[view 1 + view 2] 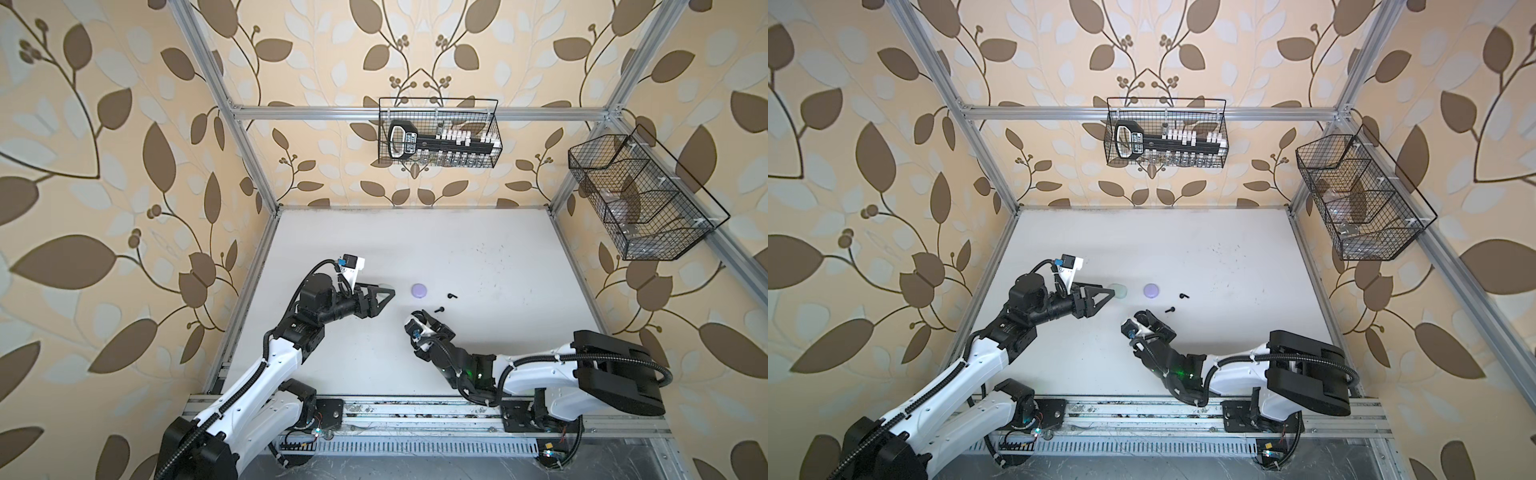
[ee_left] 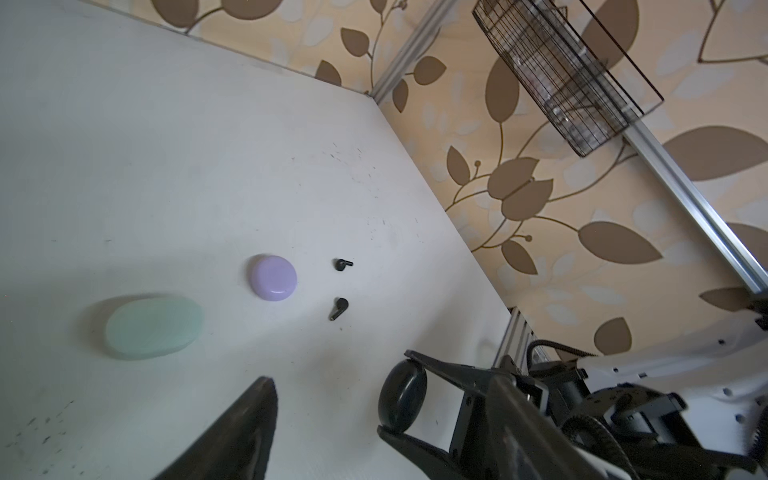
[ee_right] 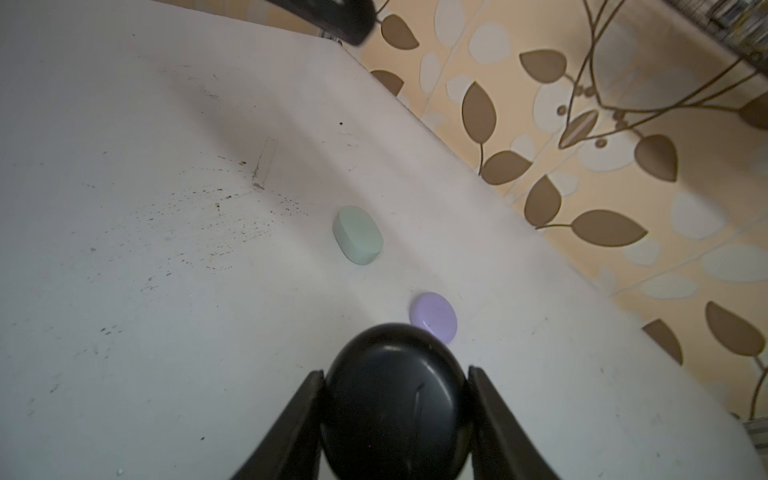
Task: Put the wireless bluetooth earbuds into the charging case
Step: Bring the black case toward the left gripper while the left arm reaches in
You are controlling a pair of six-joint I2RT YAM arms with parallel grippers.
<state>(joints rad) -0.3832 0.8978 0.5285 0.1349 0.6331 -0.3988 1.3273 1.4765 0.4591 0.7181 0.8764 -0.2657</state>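
Over the white desk point(image 1: 457, 249), mid-front, the right gripper point(image 3: 395, 372) has its jaws clenched on a glossy black rounded plastic charging case point(image 3: 395, 415), one jaw per side. The lid looks shut. The case is lifted off the desk.

Just beyond the right gripper's tips, a tiny black stemmed plastic earbud point(image 1: 439, 309) lies on the bare desk. A second black earbud point(image 1: 451, 296) lies a bit farther back and to the right. The 2 are apart from each other and nothing touches them.

Left of the earbuds sits a round lilac plastic case point(image 1: 418, 290), closed, flat on the desk. Further left is an oval pale mint plastic case point(image 1: 1118, 290), also closed and flat. Mint case, lilac case and earbuds run approx in a row across the desk.

The left gripper point(image 1: 1109, 289) hangs by the mint case w/ jaws released, spread w/ nothing btwn them. In both top views its tips overlap the case's near edge. The left wrist view shows the case lying apart from the two jaws in shot.

On the back wall hangs a black wire basket point(image 1: 438, 133) w/ a black-handled item and white pieces inside. A second black wire basket point(image 1: 640, 199) hangs on the right wall.
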